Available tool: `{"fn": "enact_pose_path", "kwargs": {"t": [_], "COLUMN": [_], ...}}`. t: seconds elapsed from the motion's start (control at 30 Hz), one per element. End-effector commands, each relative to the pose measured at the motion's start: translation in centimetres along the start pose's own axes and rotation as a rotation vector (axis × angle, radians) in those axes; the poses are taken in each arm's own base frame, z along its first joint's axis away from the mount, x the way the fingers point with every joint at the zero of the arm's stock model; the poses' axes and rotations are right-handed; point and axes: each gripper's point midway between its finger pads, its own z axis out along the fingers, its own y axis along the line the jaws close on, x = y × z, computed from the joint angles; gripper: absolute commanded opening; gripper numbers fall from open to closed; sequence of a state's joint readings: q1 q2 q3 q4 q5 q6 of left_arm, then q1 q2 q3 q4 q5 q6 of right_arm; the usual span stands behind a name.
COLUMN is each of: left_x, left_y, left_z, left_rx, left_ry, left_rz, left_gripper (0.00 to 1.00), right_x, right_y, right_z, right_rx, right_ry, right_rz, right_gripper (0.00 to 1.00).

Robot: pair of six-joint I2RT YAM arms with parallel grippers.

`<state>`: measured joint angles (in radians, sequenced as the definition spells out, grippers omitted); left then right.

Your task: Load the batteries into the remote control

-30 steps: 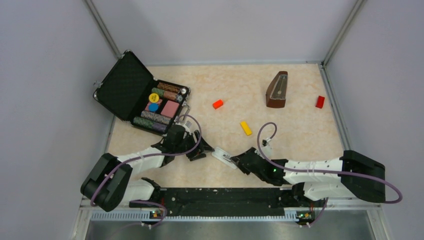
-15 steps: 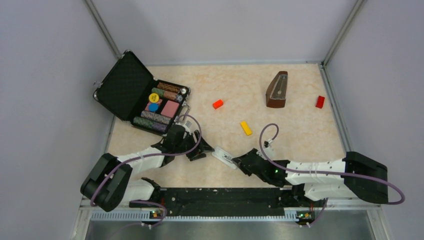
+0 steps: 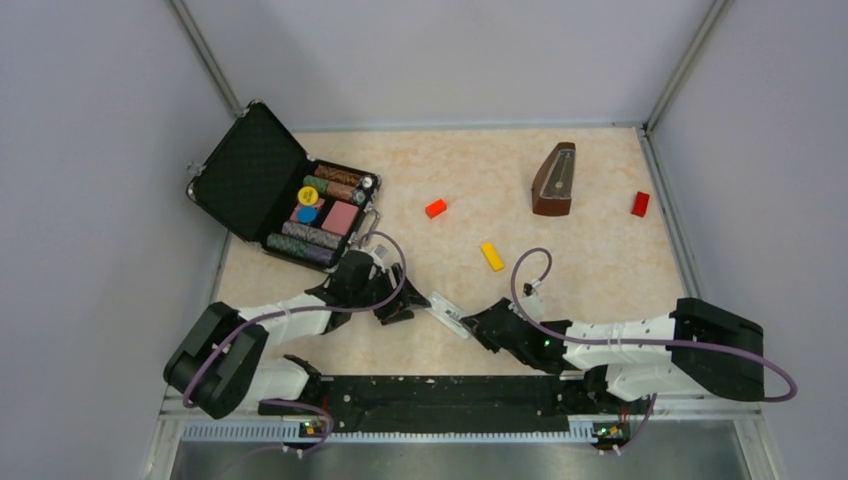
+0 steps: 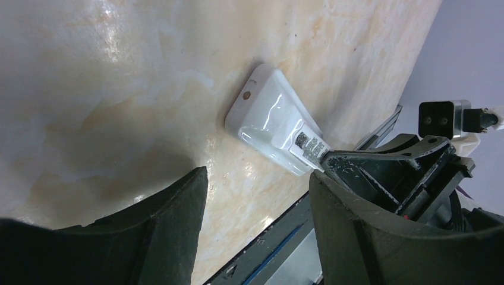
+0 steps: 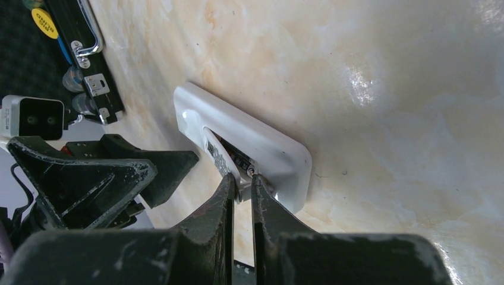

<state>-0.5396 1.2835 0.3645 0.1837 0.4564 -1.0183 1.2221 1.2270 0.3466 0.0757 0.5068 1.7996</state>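
The white remote control (image 3: 447, 314) lies face down on the table between my two grippers. It also shows in the left wrist view (image 4: 270, 122) and the right wrist view (image 5: 261, 142), where a dark back recess with a label strip is visible. My right gripper (image 3: 474, 327) (image 5: 242, 178) is shut, pinching a thin white edge at the remote's back recess. My left gripper (image 3: 402, 306) (image 4: 257, 178) is open and empty, just left of the remote and not touching it. I cannot pick out the batteries in any view.
An open black case (image 3: 285, 195) with poker chips stands at the back left. A red block (image 3: 435, 208), a yellow block (image 3: 492, 256), a brown metronome (image 3: 554, 180) and another red block (image 3: 640, 203) are spread over the far half of the table (image 3: 600, 270).
My right arm has edged slightly to the left at the remote. The left gripper and the remote have barely shifted.
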Motion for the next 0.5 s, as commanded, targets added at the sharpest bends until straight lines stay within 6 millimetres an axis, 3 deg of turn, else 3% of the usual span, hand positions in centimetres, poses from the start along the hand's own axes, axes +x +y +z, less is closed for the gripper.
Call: {"fn": "enact_pose_path", "kwargs": {"t": [0.0,0.17,0.47], "left_x": [-0.4,0.0,0.2], "left_y": [-1.8,-2.3,-2.9], "left_z": [0.3,0.4,1.0], "left_rx": [0.062,0.071,0.068], "left_ry": [0.004,0.02,0.001], "left_rz": [0.054,0.05,-0.009], "left_gripper": [0.67,0.67,0.67], "right_x": [0.7,0.9,1.4], "right_y": [-1.9,-1.1,-2.0], "right_z": [0.2,0.0,-0.2], "right_rx": [0.055,0.068,0.178], "right_ry": [0.025,0.027,0.04], "right_rz": [-0.043,-0.018,0.048], "right_gripper": [0.0,0.01,0.04]}}
